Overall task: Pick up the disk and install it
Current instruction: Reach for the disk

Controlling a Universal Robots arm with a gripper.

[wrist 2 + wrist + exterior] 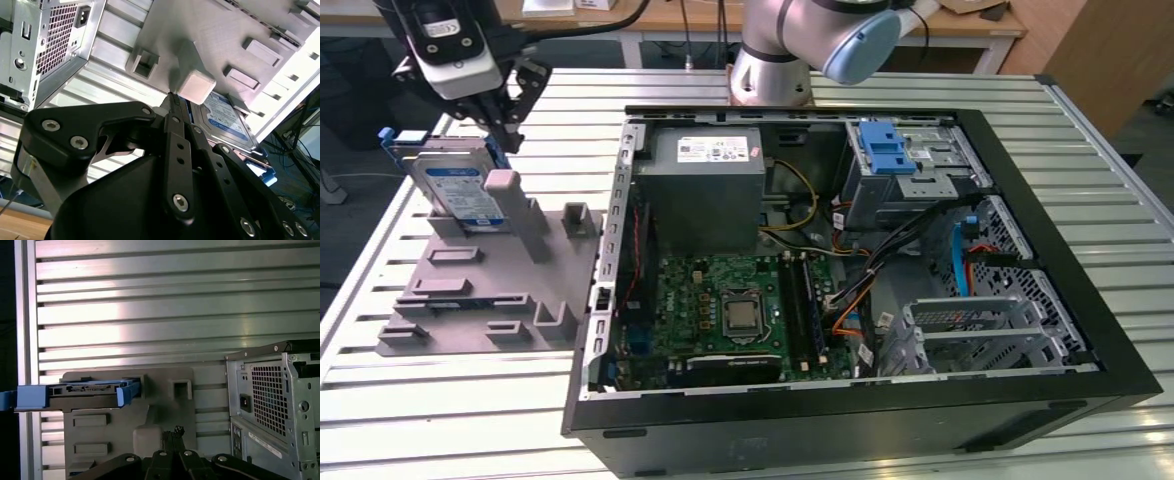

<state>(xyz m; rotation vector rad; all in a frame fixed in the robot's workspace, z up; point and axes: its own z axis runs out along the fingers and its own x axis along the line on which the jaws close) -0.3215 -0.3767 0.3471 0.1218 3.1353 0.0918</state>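
PC case (pixel 854 420) lies open on the slatted desk (pixel 454 420), its front wall nearest in the exterior view. Inside, going back:
- motherboard (pixel 734 310) flat on the case floor, CPU socket in the middle
- orange and blue cables (pixel 854 290) loose between the board and the far corner
- grey power supply (pixel 707 175) against the far wall, on the exterior view's left
- blue-latched drive cage (pixel 901 160) in the far corner, on the exterior view's right; can't tell what its bay holds

Outside the case, on the exterior view's left, a grey fixture (pixel 480 290) sits on the desk. The disk (pixel 460 190) stands on edge in the fixture's far slot, blue carrier around it, label toward the camera.

The gripper (pixel 504 135) hangs with its tips just off the disk's right end, at about its top, clear of it. Jaws are closed tip to tip, gripping nothing. In the second wrist view the tips sit just beside the fixture's square-topped post (pixel 196 85), with the disk past it.

Arm base (pixel 767 70) stands at the desk's far edge.
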